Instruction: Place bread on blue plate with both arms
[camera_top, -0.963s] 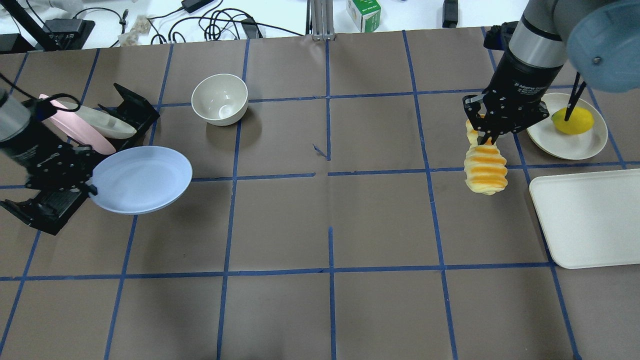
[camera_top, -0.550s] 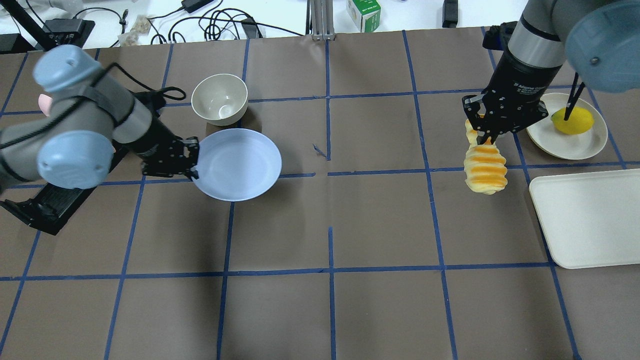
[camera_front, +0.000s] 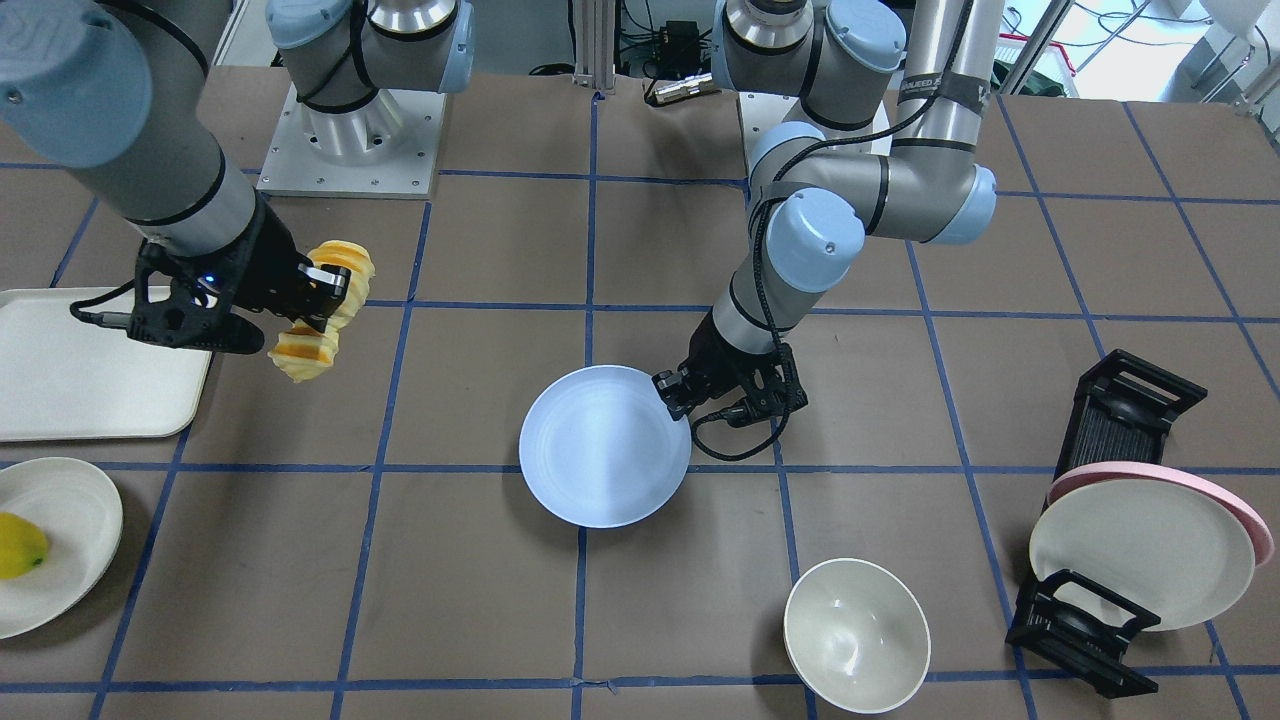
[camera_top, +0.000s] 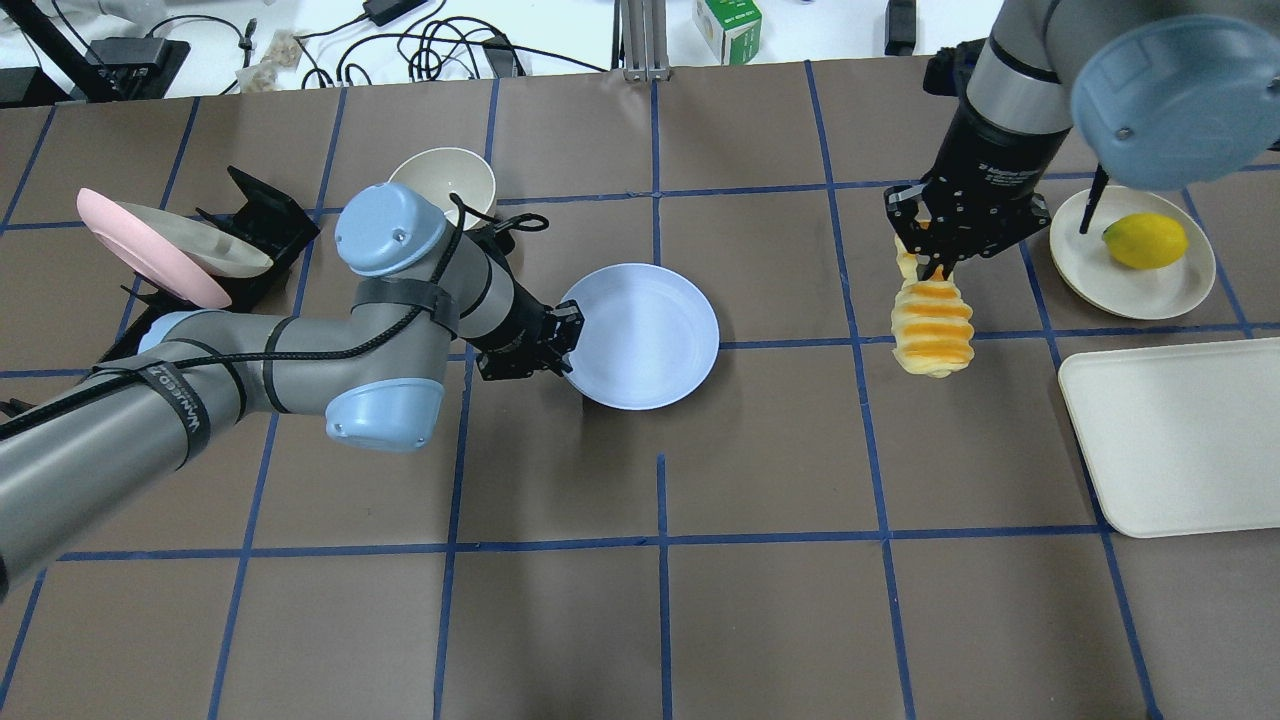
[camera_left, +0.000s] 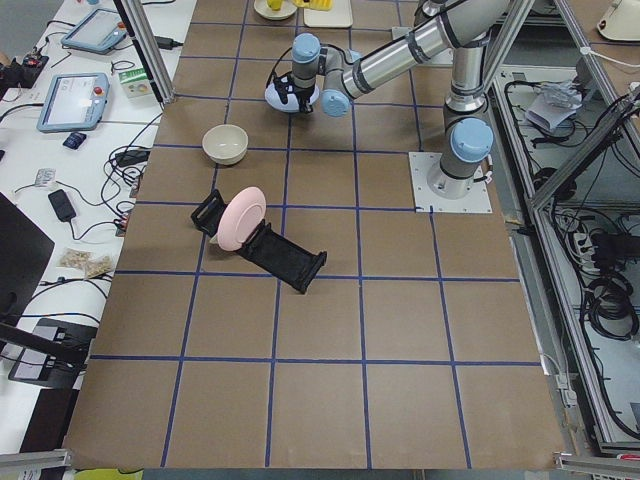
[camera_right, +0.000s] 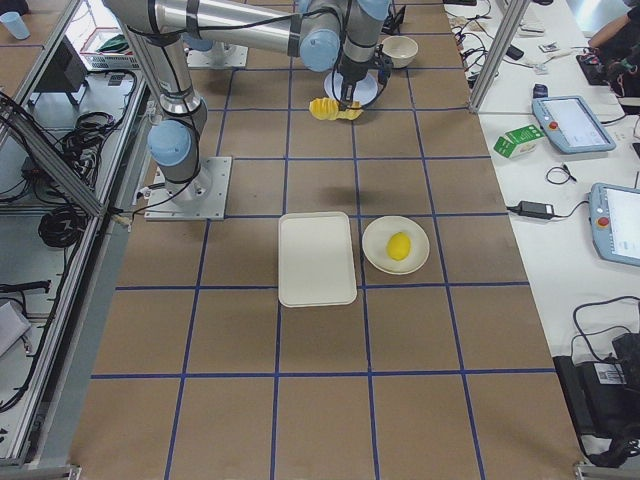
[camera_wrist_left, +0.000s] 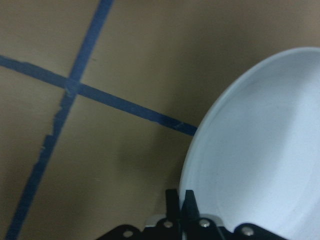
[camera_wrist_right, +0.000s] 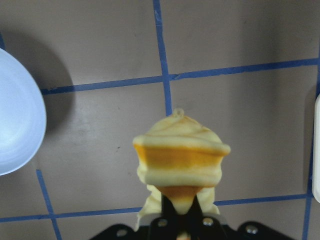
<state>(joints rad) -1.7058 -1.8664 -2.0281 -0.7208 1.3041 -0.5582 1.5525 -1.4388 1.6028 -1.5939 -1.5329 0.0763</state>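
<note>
My left gripper (camera_top: 563, 340) is shut on the rim of the blue plate (camera_top: 645, 335) and holds it level above the table's middle. It also shows in the front view (camera_front: 672, 398) with the plate (camera_front: 603, 460), and in the left wrist view (camera_wrist_left: 181, 200) with the plate (camera_wrist_left: 260, 155). My right gripper (camera_top: 935, 262) is shut on the middle of the bread (camera_top: 933, 328), an orange-striped ridged loaf that is held about level above the table, right of the plate. The bread shows in the front view (camera_front: 310, 345) and the right wrist view (camera_wrist_right: 180, 155), where the plate's edge (camera_wrist_right: 17, 120) is at far left.
A cream bowl (camera_top: 445, 180) stands beyond my left arm. A black rack (camera_top: 250, 240) holds a pink plate (camera_top: 140, 250) and a cream plate at far left. A cream plate with a lemon (camera_top: 1145, 240) and a white tray (camera_top: 1180, 440) lie at right.
My left arm has swung the blue plate from the rack at far left to the table's middle. My right gripper has moved slightly left with the bread.
</note>
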